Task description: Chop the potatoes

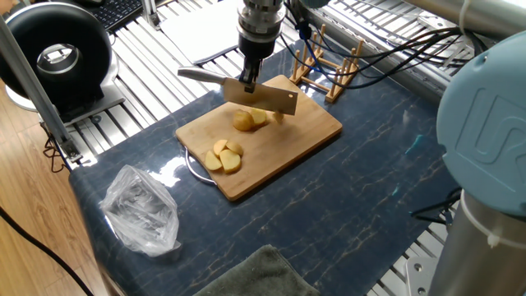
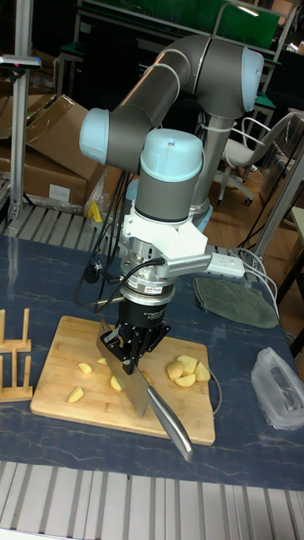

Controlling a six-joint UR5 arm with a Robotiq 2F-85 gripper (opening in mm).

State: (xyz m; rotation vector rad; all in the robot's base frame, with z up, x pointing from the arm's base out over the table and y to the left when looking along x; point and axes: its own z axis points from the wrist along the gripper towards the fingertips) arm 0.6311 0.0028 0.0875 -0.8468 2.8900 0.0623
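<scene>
I observe the gripper (image 2: 128, 358) clamped on a cleaver (image 1: 260, 94), blade held level just above the bamboo board (image 1: 304, 136). The potatoes (image 1: 224, 155) lie on that board: one cluster of pieces near its front edge, a second group (image 1: 250, 118) directly beneath the blade. In the tall fixed view, further pieces (image 2: 85, 369) sit toward the board's left. A crumpled plastic bag (image 1: 140, 210) rests on the tabletop (image 1: 362, 205), apart from the board.
</scene>
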